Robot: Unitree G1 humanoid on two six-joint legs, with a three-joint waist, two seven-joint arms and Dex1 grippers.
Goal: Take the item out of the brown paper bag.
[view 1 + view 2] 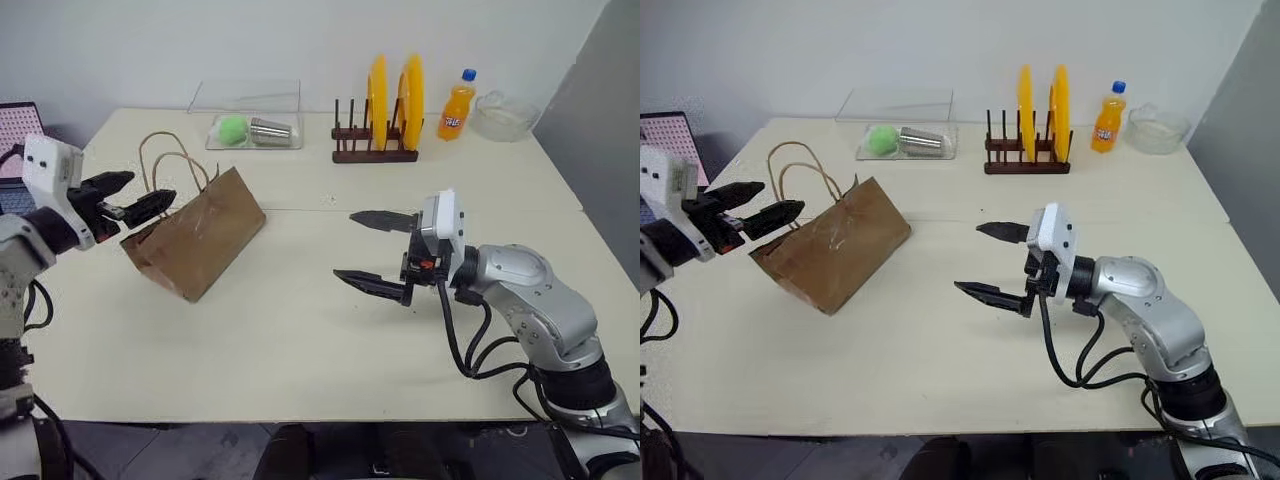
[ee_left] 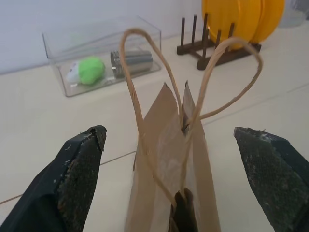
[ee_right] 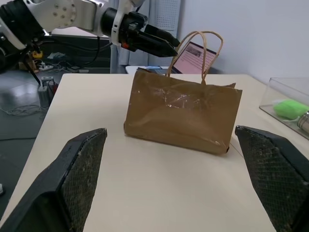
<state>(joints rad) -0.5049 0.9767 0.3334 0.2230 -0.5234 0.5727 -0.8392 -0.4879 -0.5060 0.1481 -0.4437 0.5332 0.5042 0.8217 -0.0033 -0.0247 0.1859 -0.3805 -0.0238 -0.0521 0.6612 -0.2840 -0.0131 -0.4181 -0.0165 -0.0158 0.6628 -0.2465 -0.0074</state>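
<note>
The paper bag stands on the table between both hands, box behind it.

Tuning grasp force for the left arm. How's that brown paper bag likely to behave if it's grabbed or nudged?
Probably floppy: the brown paper bag is creased, thin kraft, so its walls would likely crumple under a pinch. Its thin loop handles look stiff. It stands on a narrow base and seems light, so a push from the open left gripper might tip or slide it.
</note>
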